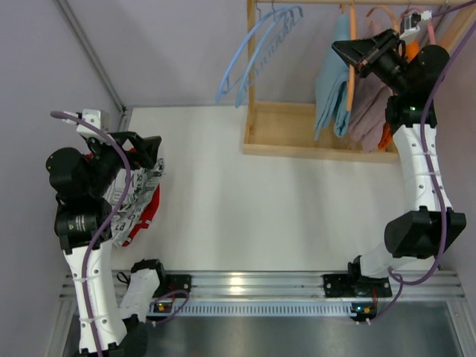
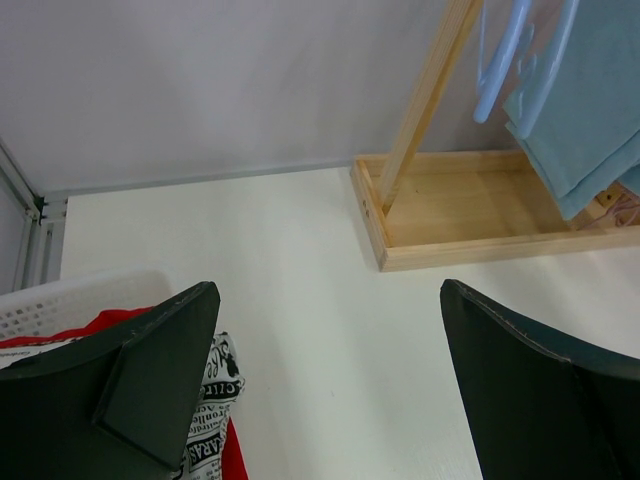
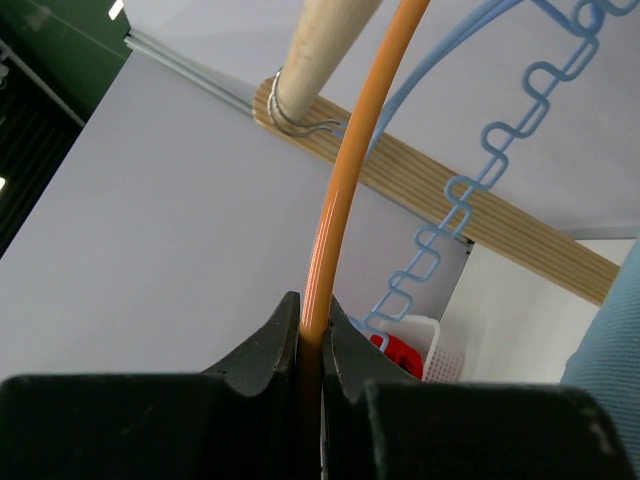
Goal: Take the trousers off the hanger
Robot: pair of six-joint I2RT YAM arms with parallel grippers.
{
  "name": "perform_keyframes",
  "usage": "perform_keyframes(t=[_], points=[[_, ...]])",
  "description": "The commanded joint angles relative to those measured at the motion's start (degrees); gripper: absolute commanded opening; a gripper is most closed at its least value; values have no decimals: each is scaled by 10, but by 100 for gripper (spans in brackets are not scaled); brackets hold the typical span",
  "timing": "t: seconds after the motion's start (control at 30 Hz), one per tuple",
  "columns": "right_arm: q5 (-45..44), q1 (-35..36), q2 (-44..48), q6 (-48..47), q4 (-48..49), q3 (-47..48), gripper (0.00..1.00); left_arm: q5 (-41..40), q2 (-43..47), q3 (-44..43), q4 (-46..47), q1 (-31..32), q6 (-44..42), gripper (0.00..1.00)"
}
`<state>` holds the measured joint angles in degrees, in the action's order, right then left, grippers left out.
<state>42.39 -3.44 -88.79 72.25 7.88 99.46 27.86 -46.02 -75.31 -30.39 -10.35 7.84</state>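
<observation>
My right gripper (image 1: 343, 50) is up at the wooden rack, shut on the thin orange hanger (image 3: 345, 180), which runs up between its jaws toward the rod (image 3: 320, 50). The light blue trousers (image 1: 331, 89) hang on that hanger, with dusty mauve trousers (image 1: 372, 111) beside them and a bit of orange cloth (image 1: 385, 137) behind. Far left, my left gripper (image 1: 137, 149) stands open over a white basket (image 2: 80, 300) that holds red trousers (image 1: 145, 216) and white black-print trousers (image 2: 210, 410). Nothing sits between the left gripper's (image 2: 328, 290) fingers.
Two empty light blue hangers (image 1: 253, 52) hang at the left end of the rack. The rack's wooden base tray (image 1: 297, 137) lies on the white table at the back right. Grey walls close in the back and left.
</observation>
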Motion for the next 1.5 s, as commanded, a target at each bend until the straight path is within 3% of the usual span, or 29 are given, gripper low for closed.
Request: perform_keyframes(t=[0.0,0.27,0.57,0.67,0.77,0.87,0.9,1.0,1.17,1.2,1.37,1.47], points=[[-13,24,63,-25,172,61,0,12,3,-10,33,0,7,98],[-9,30,127,-24,138,-23,0,15,21,19,54,0,-50,98],[-3,55,221,-26,97,-130,0,90,65,153,174,0,-192,98],[-9,61,253,-40,53,-161,0,141,55,176,180,2,-225,98],[-13,63,280,-56,12,-179,0,140,51,183,180,38,-244,98],[-17,65,298,-69,-17,-191,0,46,40,191,180,140,-268,98],[-16,69,301,-72,-22,-194,0,19,31,194,180,209,-276,98],[-12,75,305,-84,-48,-197,0,-66,16,212,213,332,-287,97],[-16,75,315,-105,-98,-190,0,-161,-49,205,290,460,-280,96],[-17,75,317,-105,-105,-190,0,-231,-58,206,299,513,-277,96],[-38,76,322,-104,-144,-189,0,-391,-126,213,418,664,-287,94],[-40,75,319,-94,-146,-188,0,-431,-186,184,476,704,-264,94]])
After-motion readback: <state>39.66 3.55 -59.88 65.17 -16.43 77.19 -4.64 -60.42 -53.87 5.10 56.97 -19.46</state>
